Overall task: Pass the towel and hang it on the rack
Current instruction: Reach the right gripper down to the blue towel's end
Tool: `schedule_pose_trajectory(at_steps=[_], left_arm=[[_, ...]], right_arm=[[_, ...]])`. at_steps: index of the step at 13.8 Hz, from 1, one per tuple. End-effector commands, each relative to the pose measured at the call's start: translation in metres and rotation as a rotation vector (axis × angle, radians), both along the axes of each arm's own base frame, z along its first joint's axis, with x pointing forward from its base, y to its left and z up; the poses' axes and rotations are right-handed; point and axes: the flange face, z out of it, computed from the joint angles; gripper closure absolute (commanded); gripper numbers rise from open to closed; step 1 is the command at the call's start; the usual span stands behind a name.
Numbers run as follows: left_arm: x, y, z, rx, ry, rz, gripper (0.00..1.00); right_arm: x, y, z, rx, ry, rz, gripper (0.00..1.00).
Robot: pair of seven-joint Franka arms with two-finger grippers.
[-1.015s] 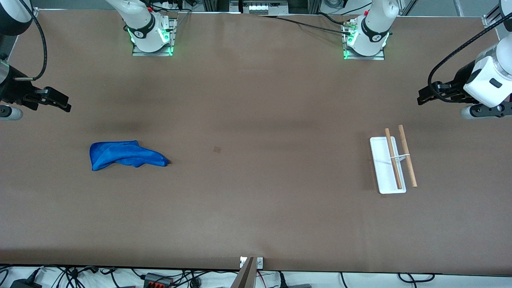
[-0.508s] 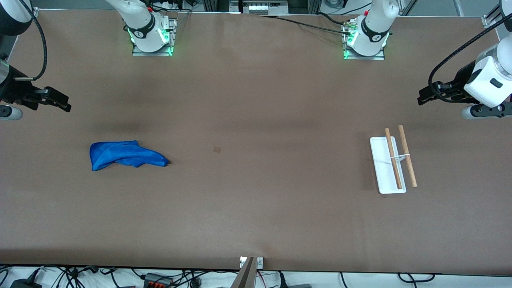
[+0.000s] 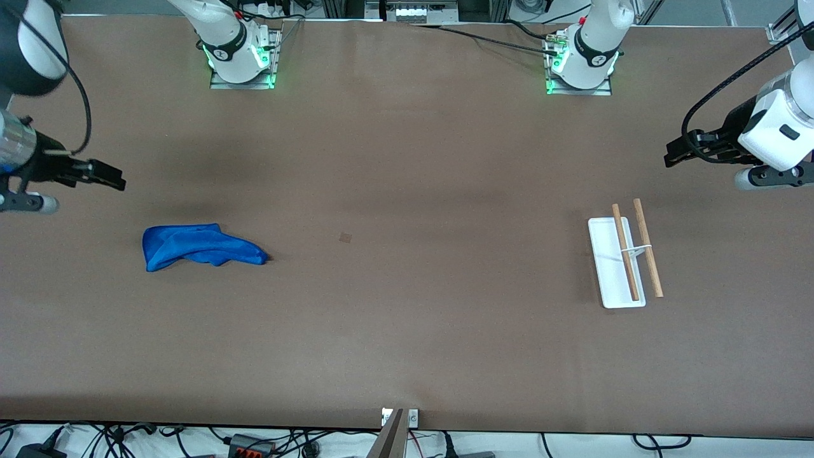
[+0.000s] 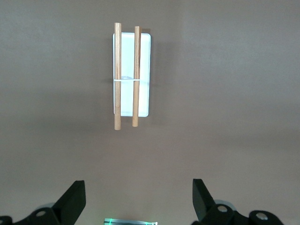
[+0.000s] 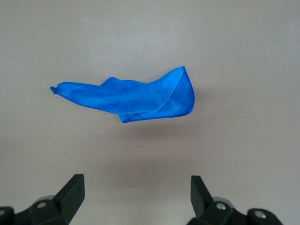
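Observation:
The blue towel [image 3: 198, 246] [image 5: 133, 97] lies crumpled on the table toward the right arm's end. My right gripper [image 3: 108, 178] [image 5: 137, 194] hangs open and empty above the table near that end, a little short of the towel. The rack [image 3: 623, 257] [image 4: 127, 77], a white base with two wooden rods, stands toward the left arm's end. Above the table's edge at that end my left gripper [image 3: 675, 152] [image 4: 139, 199] is open and empty, apart from the rack.
The brown table [image 3: 407, 318] carries only the towel and the rack. A small dark mark [image 3: 345, 238] sits near its middle. The arm bases [image 3: 241, 57] [image 3: 582, 63] stand along the edge farthest from the front camera. Cables run along the nearest edge.
My right arm has come down lower over the table. The left arm, towel and rack have not moved.

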Motion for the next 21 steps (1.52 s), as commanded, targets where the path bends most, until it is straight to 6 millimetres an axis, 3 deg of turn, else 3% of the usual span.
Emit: schedule_pose_trajectory(at_steps=[1,5,10,14,16,19,21], left_arm=[[-0.002,0.004,0.004,0.014,0.001,-0.011,0.0],[-0.002,0.004,0.004,0.014,0.002,-0.009,0.0],[-0.002,0.004,0.004,0.014,0.002,-0.009,0.0],[-0.002,0.004,0.004,0.014,0.002,-0.011,0.0],[-0.002,0.004,0.004,0.013,0.002,-0.011,0.0],[-0.002,0.003,0.004,0.01,0.002,-0.011,0.0],[-0.002,0.003,0.004,0.009,0.002,-0.011,0.0]], right_arm=[[0.017,-0.016,-0.063,0.009,0.074,-0.013,0.0],[0.024,-0.036,-0.15,0.022,0.19,-0.049,0.0],[0.021,-0.068,-0.232,0.036,0.269,-0.095,0.0],[0.038,-0.088,-0.255,0.054,0.225,-0.023,0.0],[0.032,-0.109,-0.266,0.067,0.235,-0.055,0.0],[0.03,-0.13,-0.297,0.173,0.214,-0.164,0.0],[0.027,-0.137,-0.307,0.214,0.208,-0.203,0.0]])
